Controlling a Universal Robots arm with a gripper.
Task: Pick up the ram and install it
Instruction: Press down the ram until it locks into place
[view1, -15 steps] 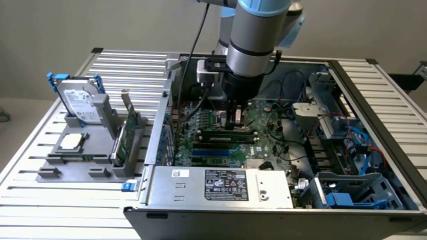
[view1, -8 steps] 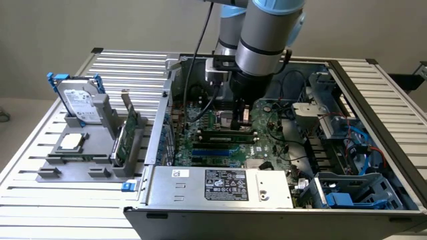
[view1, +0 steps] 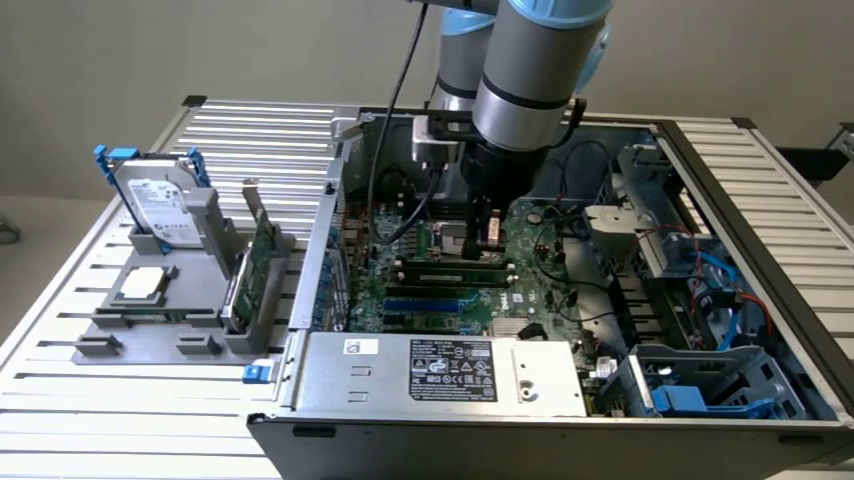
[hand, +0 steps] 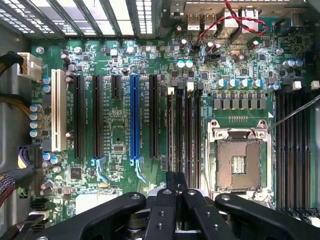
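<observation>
My gripper hangs inside the open computer case, low over the motherboard, with its fingers shut. In the exterior view a long, narrow green ram lies along the memory slots just below and to the left of the fingertips. I cannot tell whether the fingers touch it. In the wrist view the shut gripper sits over the near end of the black memory slots, beside the empty processor socket.
The case walls and the power supply close in the motherboard. Drive cages and cables fill the exterior view's right. A grey rack on the left holds a hard drive, a silver processor chip and an expansion card.
</observation>
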